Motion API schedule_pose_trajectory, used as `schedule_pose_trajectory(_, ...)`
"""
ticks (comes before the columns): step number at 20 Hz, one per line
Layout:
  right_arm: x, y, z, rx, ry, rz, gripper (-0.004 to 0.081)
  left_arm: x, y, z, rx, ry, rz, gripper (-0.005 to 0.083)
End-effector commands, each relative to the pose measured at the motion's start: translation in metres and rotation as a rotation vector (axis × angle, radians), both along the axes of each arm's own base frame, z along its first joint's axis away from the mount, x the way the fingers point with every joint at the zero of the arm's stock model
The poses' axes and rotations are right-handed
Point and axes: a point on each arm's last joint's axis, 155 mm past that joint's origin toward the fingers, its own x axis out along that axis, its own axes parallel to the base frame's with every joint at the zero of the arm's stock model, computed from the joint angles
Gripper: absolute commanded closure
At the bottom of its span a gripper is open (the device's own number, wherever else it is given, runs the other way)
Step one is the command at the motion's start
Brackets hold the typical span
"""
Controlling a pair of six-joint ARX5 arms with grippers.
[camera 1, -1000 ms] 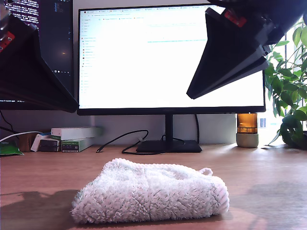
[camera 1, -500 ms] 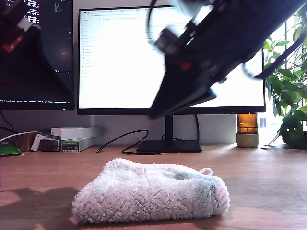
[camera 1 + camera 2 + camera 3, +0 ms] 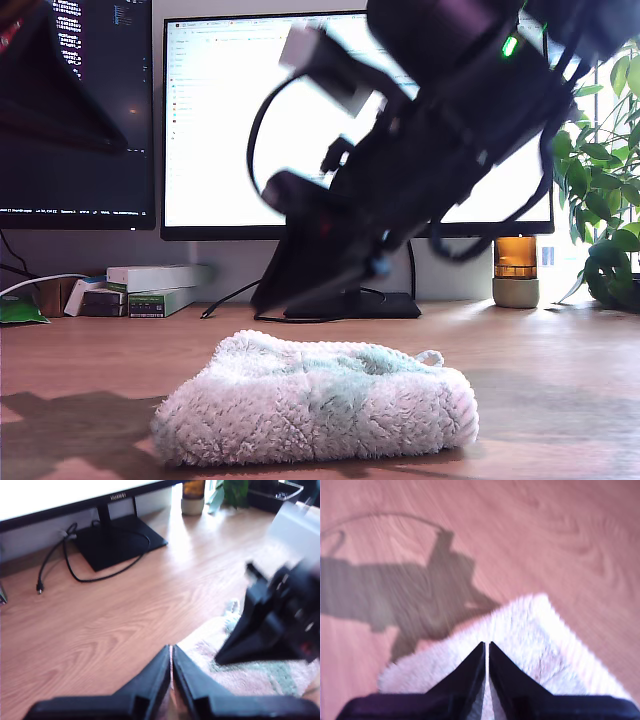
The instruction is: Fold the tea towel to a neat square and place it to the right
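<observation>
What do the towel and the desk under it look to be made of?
The towel: soft terry or plush cloth, off-white with pale green patches, judging by its fluffy looped pile and a small corded loop at one corner. The desk: wood or a wood-look laminate, going by the light brown grain lines and soft sheen; which of the two cannot be told.

One tea towel (image 3: pixel 315 405), two monitors (image 3: pixel 300 120).

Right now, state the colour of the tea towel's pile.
The tea towel is fluffy off-white with pale green-grey patches, clearest in the exterior view.
</observation>
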Motion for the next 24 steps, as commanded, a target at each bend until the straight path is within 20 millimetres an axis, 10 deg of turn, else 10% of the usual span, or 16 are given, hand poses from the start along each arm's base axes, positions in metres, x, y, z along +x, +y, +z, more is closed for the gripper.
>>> schedule_pose_trajectory(1,-0.003,0.002,-0.016,-0.024,0.028,0.011,0.0782,0.0,0.003,-0.013,0.017,0.018,0.009,0.0797)
schedule_pose_trajectory(6,-0.009,-0.016,-0.063,-0.153,0.104,-0.011,0.0782,0.0,0.003,-0.013,0.016,0.017,0.009,0.0797)
schedule_pose_trajectory(12,0.001,-0.1,-0.102,-0.469,0.156,-0.172,0.0782,-0.002,0.004,-0.017,0.032,0.029,0.007,0.0797)
schedule_pose_trajectory(24,0.007,-0.226,-0.12,-0.743,0.335,-0.466,0.0782,-0.002,0.006,-0.02,0.096,-0.006,-0.021,0.0797)
